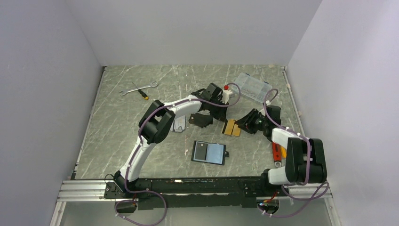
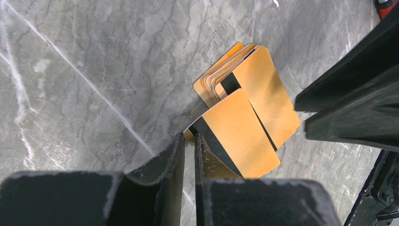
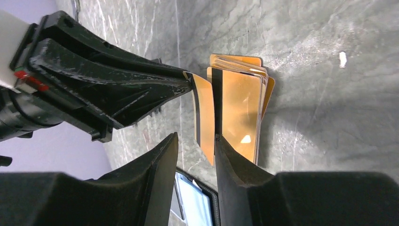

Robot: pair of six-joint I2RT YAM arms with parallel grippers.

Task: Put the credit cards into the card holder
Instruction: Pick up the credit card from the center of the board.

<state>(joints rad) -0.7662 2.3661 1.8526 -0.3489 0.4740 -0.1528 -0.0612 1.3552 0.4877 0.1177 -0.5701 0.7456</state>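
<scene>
Credit cards (image 2: 270,87) lie in a loose, fanned stack on the grey surface (image 1: 117,127), and both tools meet at them. The left tool (image 2: 189,141) stands narrow, its tips nipped on one corner of the top card (image 2: 240,134), the one showing a black stripe. In the right wrist view that card is bowed away from the stack at the held end. The right tool (image 3: 196,141) is partly open, its fingers still short of the same card. Neither finger touches the stack, and it grips nothing.

The hold is the weak spot. A corner pinch gives little contact on slick plastic, so the card could well pivot or slide out once lifted. Cards beneath may cling and be dragged along, spreading the fan wider. If the right tool closes on the card while the left pulls, the card could bend or spring free of both. Its finger could also shove the stack sideways.

Farther out, the card holder (image 1: 210,152) lies opened flat, pale side up, apart from the stack and nearer the arm bases. Nothing pins it, so a card pushed at its pocket off-angle would probably skid it across the surface rather than enter.
</scene>
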